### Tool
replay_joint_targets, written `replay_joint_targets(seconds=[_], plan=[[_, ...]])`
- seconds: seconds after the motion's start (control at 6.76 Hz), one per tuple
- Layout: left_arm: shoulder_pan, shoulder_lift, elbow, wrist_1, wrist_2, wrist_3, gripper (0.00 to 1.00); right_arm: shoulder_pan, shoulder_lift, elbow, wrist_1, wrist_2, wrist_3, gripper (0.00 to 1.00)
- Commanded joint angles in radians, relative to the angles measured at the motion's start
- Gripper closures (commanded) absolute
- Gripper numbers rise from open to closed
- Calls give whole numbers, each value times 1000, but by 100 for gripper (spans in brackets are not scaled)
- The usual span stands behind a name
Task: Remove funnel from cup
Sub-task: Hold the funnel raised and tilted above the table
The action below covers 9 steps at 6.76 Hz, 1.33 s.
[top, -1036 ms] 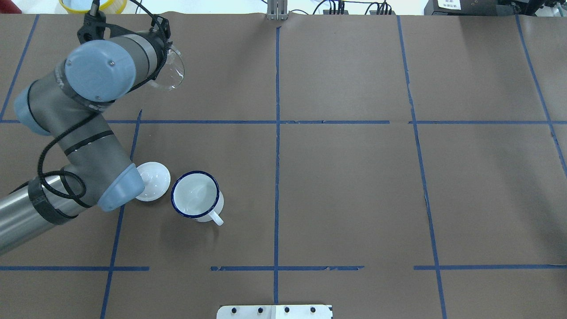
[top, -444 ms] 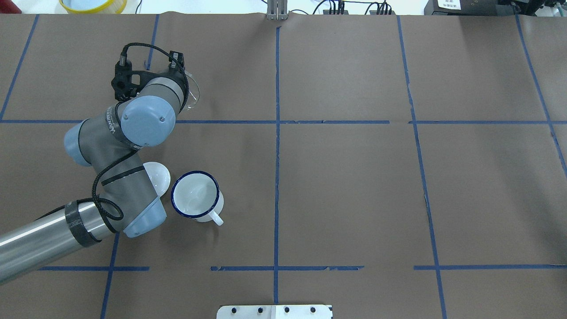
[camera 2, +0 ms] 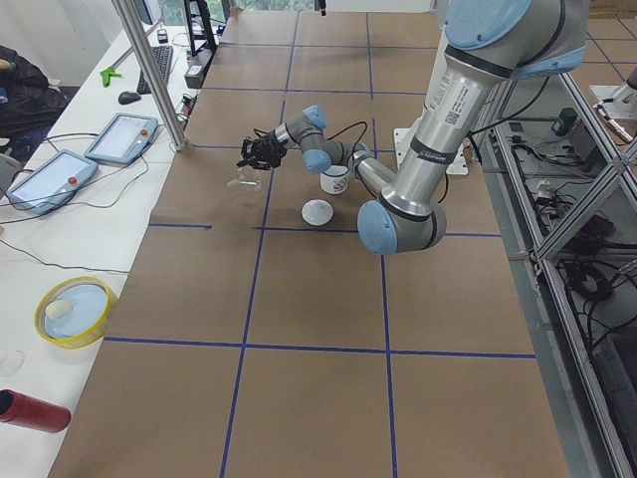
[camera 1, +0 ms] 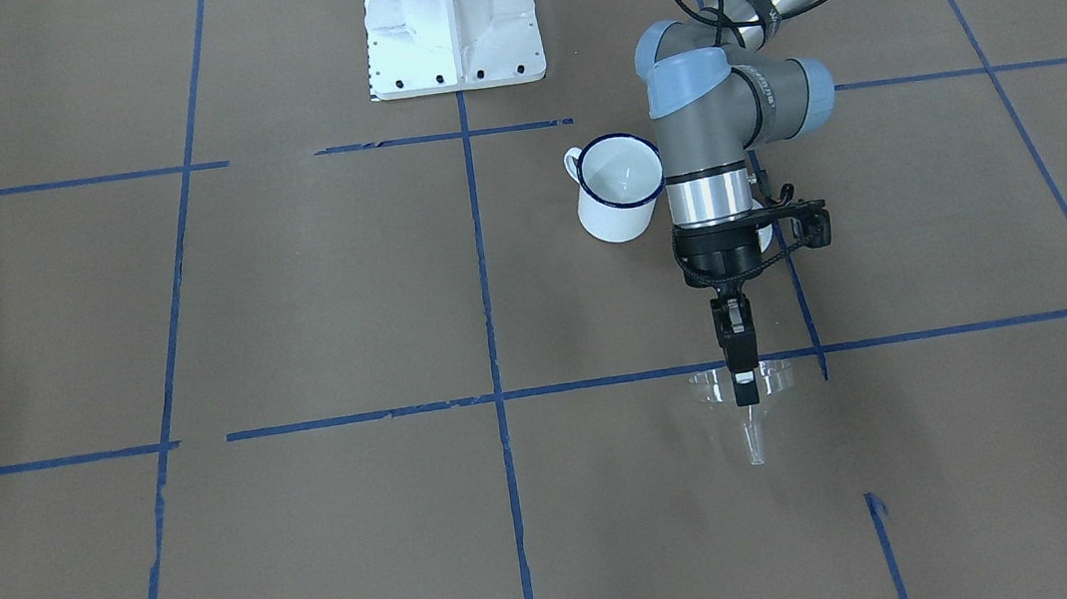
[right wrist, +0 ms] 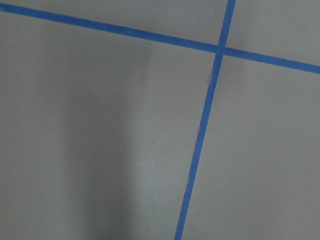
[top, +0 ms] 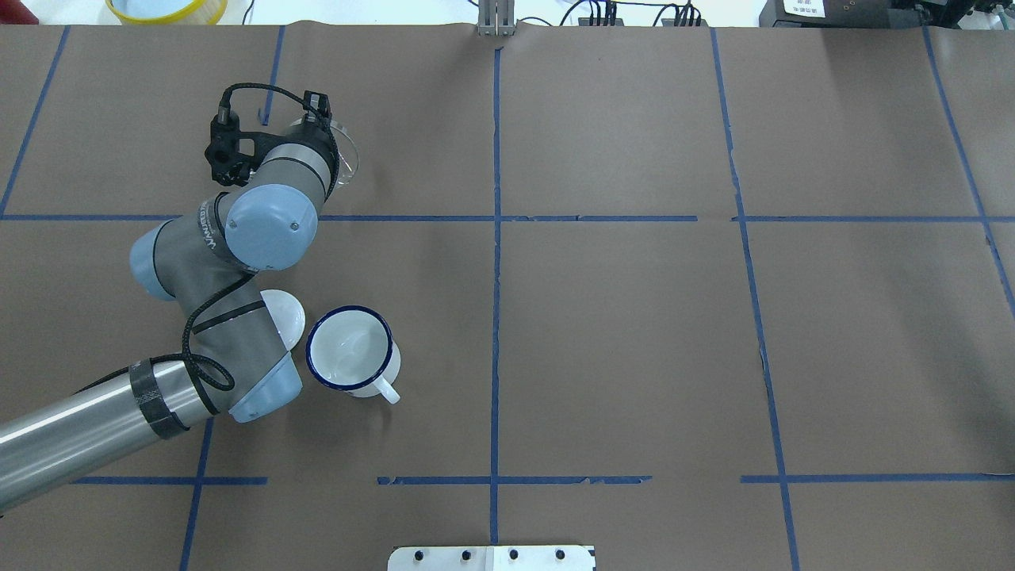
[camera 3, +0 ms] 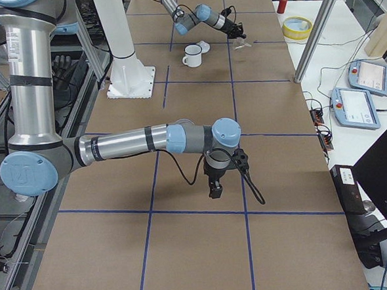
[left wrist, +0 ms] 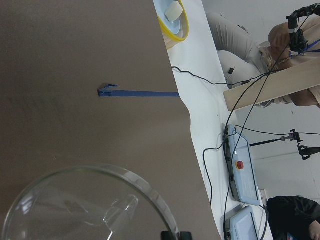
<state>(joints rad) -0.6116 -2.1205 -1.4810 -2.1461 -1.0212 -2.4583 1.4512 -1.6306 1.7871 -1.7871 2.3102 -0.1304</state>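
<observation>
My left gripper [camera 1: 743, 383] is shut on the rim of the clear funnel [camera 1: 744, 398]. It holds the funnel tipped, spout pointing away from the robot, low over the brown table, well away from the cup. The funnel also shows in the overhead view [top: 346, 159] and fills the bottom of the left wrist view [left wrist: 85, 205]. The white cup [top: 350, 350] with a dark blue rim stands empty beside the left arm's elbow, handle toward the robot. My right gripper [camera 3: 216, 187] hangs over bare table far from both; I cannot tell if it is open or shut.
A round white lid [top: 287, 315] lies just left of the cup, half hidden under the left arm. A yellow bowl [top: 166, 8] sits beyond the table's far left corner. The robot's base plate [camera 1: 452, 22] is at the near edge.
The left arm lowered the funnel, and its wrist turned. The cup and lid have not moved.
</observation>
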Motion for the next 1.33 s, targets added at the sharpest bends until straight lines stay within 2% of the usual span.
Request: replay_joint_targets(seconds=[0.0,1.04,1.18], plan=[[0,-21,98,-81,41,2,100,0,0,0,0,0,0,0],[16,-22,108,-84,35,45,100,0,0,0,0,0,0,0],[16,-22,114,-84,33,45,70,0,0,0,0,0,0,0]])
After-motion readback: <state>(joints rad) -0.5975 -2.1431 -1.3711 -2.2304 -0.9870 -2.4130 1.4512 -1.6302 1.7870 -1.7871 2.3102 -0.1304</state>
